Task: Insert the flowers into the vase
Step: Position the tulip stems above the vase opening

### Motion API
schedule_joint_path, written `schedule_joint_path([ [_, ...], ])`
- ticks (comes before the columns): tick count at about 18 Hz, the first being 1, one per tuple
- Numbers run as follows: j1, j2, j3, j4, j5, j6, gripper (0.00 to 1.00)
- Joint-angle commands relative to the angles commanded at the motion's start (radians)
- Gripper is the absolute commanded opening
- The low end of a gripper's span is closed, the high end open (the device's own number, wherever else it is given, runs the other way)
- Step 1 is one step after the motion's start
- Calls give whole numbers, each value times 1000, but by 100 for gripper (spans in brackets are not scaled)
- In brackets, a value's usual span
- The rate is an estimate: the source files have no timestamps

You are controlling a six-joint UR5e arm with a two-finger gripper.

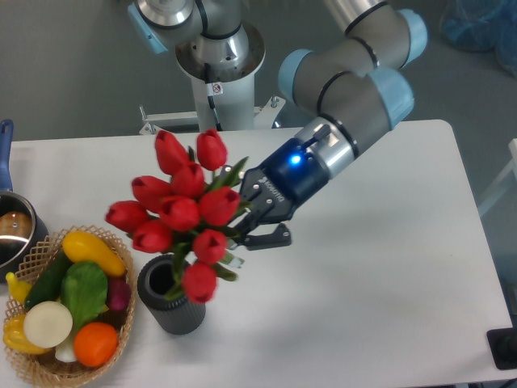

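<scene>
From my seat, the flowers [182,212] hang in the gripper [252,220] above the table [388,267], their lowest bud overlapping the vase [171,294] rim; the vase stands just right of the basket [113,339]; a pot [14,230] sits behind the basket, at the left edge.

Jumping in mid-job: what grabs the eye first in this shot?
The bunch of red flowers, held in the pincer above the table's left-centre, its lowest bud overlapping the rim of the dark vase. Next, the wicker basket of colourful vegetables at the left edge, beside the vase.
</scene>
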Motion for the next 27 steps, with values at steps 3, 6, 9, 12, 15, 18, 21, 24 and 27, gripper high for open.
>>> schedule_joint_path([
  [3, -23, -3, 0, 2, -40, 15, 21],
  [6, -57, -23, -12, 0, -90, 78, 21],
  [9, -58, -28, -34, 0, -103, 97, 22],
  [12, -71, -37, -40, 0, -131, 101, 22],
  [15, -72, -37, -48, 0, -132, 103, 22],
  [18, -80, -46, -48, 0, -134, 104, 22],
  [21, -80, -60, -48, 0, -143, 126, 22],
  [24, -81, -74, -48, 0, -150, 149, 22],
  [27, -80, -83, -51, 0, -152, 152, 22],
])
